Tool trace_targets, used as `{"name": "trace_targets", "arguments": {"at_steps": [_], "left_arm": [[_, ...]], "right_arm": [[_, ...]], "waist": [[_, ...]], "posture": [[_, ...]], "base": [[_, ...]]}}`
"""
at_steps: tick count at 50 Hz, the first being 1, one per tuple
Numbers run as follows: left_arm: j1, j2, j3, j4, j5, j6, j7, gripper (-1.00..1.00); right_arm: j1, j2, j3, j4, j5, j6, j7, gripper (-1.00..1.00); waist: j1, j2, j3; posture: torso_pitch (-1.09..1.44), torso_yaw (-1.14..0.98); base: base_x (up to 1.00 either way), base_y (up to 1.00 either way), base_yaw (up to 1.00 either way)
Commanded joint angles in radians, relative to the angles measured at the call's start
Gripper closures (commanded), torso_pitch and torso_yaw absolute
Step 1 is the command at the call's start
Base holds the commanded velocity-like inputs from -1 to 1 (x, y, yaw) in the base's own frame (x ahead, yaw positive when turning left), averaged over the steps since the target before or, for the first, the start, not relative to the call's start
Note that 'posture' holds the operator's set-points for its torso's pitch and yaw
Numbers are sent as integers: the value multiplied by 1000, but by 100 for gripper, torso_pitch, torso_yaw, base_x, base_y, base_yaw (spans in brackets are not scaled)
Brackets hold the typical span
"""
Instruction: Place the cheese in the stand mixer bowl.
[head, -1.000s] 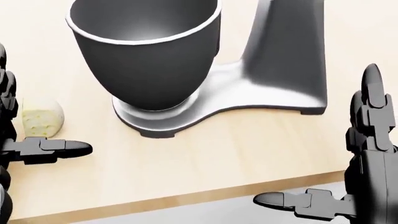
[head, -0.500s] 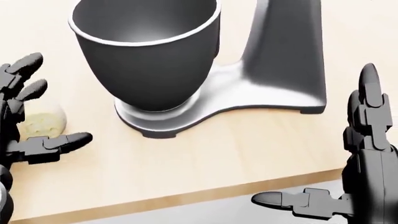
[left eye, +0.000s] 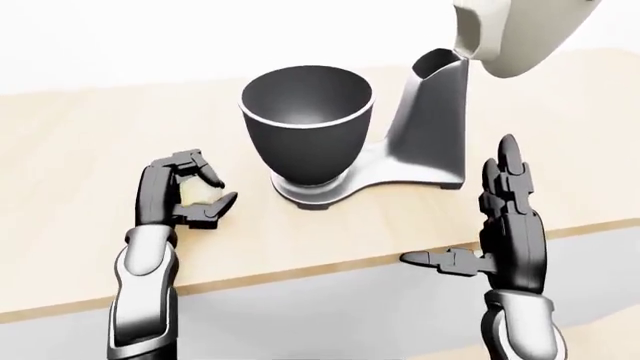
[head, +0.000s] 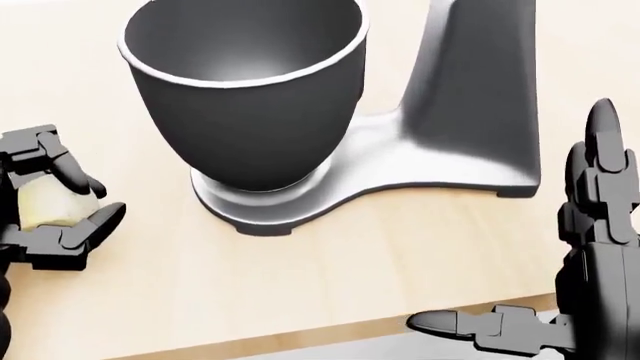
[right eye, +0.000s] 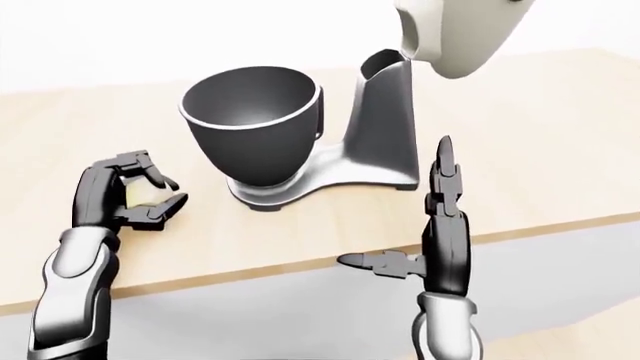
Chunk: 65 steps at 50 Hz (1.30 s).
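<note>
Our left hand (left eye: 188, 191) had its fingers curled round the cheese (left eye: 197, 193), low over the tabletop (left eye: 330, 232); our right hand (left eye: 505, 225) hung open, idle. We judged the grasp made. Next came a lift up and rightward over the stand mixer bowl (left eye: 306, 124) beyond.

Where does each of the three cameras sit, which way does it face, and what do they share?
Head view: on the head, angled steeply down and close on the dark metal mixer bowl; left hand closed round the pale cheese piece, open right hand.
Left-eye view: on the head, wider, looking down over the light wooden counter; both forearms show.
Right-eye view: same scene, everything shifted left; cheese partly hidden.
Shared: bowl, grey mixer stand, both hands.
</note>
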Motion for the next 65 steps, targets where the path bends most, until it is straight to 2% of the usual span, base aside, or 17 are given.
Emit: {"name": "trace_targets", "arguments": {"at_steps": [1,21,38,46,65], "left_arm": [[-16,4,-13,-30,-20,18,-21,100],[-72,45,5,-116,-54,105,-21,100],[-142,94,29,-159,-65,187,-27,100],[-166,108,32,-143,-78,181,-17,100],[-285,200,54,-80,-111,183,22,100]], "right_arm": [[-10,-1,-2,-41,0,-29,-2,-100],[-11,0,-5,-48,0,-26,-1,-100],[-17,-1,-6,-64,2,-10,3,-100],[-20,-2,-10,-67,3,-7,3,-100],[-10,0,-14,-87,-1,-8,2,-100]], "waist": [[-1,0,-11],[-9,-3,4],[-6,-3,5],[-3,-5,4],[0,-6,4]], "posture": [[0,0],[0,0],[0,0],[0,0],[0,0]], "base": [[0,0,0],[0,0,0],[0,0,0],[0,0,0],[0,0,0]]}}
